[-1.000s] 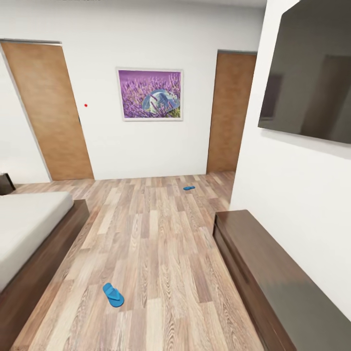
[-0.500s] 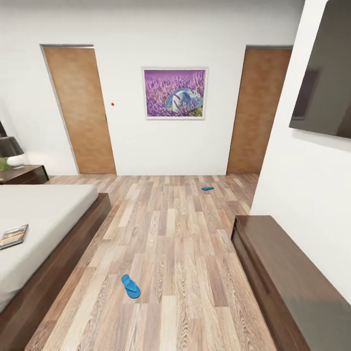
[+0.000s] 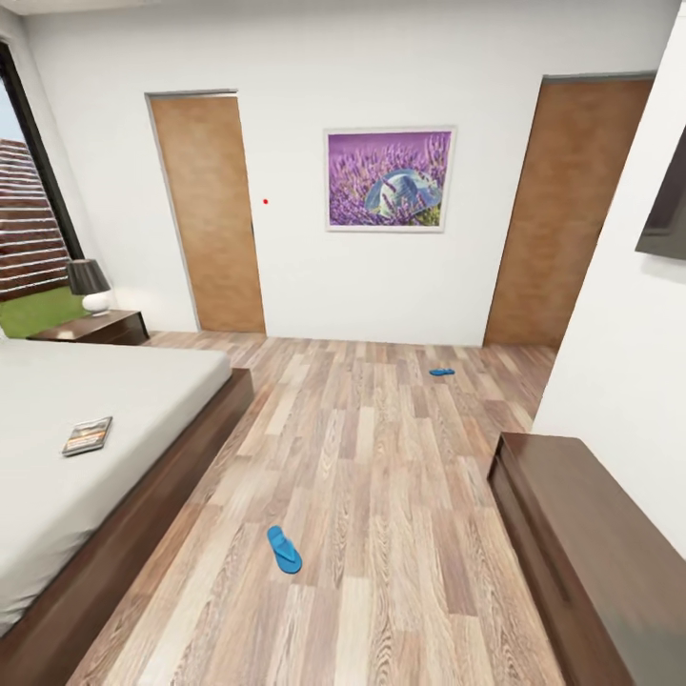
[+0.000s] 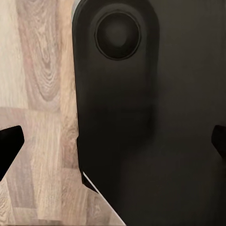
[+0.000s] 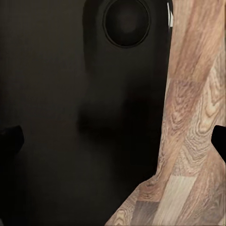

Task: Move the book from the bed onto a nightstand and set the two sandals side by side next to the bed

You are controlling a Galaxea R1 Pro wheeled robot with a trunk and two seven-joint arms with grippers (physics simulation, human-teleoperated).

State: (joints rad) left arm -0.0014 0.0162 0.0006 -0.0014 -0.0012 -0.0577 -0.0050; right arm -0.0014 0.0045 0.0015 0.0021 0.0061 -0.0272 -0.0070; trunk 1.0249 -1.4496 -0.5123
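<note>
Blue sandals lie well apart on the plank floor, one [image 3: 284,550] near the bed [image 3: 143,381], one [image 3: 441,372] far off; the book [image 3: 88,435], likely light, best pinched at an edge, rests on the mattress; the left gripper [image 4: 113,141] spreads wide, empty; the right gripper [image 5: 113,141] likewise.

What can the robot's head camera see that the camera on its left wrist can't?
Head view alone: the bed with the book lying on it, a nightstand with a lamp, two blue sandals far apart on the floor, the near sandal and the far sandal, and a purple picture. Left wrist view alone: a big dark robot part and the left jaws' tips at the edges. Both: the wood-plank floor.
</note>
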